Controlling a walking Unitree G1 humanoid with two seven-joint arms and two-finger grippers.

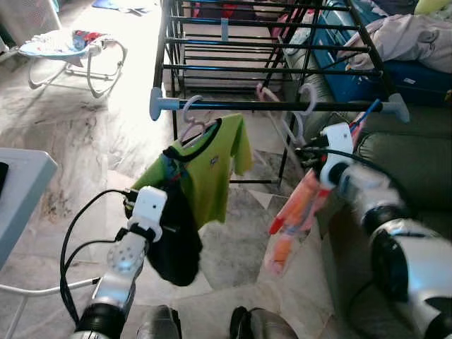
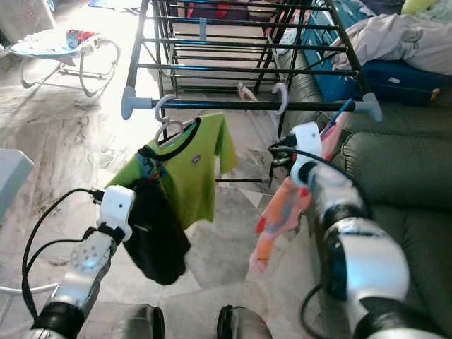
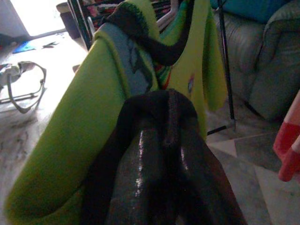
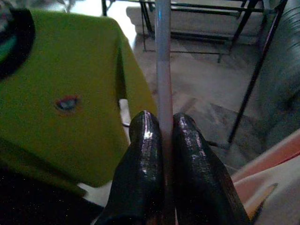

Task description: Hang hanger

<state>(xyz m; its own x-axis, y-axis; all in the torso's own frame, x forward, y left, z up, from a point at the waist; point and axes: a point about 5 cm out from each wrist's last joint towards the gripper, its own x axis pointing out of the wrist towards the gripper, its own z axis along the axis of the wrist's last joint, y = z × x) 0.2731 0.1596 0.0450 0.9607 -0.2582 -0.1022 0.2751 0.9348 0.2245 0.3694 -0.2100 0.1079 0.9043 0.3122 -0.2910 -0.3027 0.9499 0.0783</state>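
Two hangers were in play at the drying rack [image 1: 275, 104], whose front rail ran across before me. Largest was the green t-shirt [image 1: 212, 166], its white hanger [image 1: 192, 121] already hooked over that rail. My left hand [image 3: 159, 154] was clenched on the dark garment [image 1: 173, 240] drooping beside the shirt. My right hand [image 4: 164, 154] was pinched on the thin stem of the second hanger [image 1: 305, 106], with the orange garment [image 1: 293, 219] dangling beneath it; its hook sat at the rail, seemingly over it. I judged the hanging step nearly finished: next I needed to confirm the hook was seated, then release.
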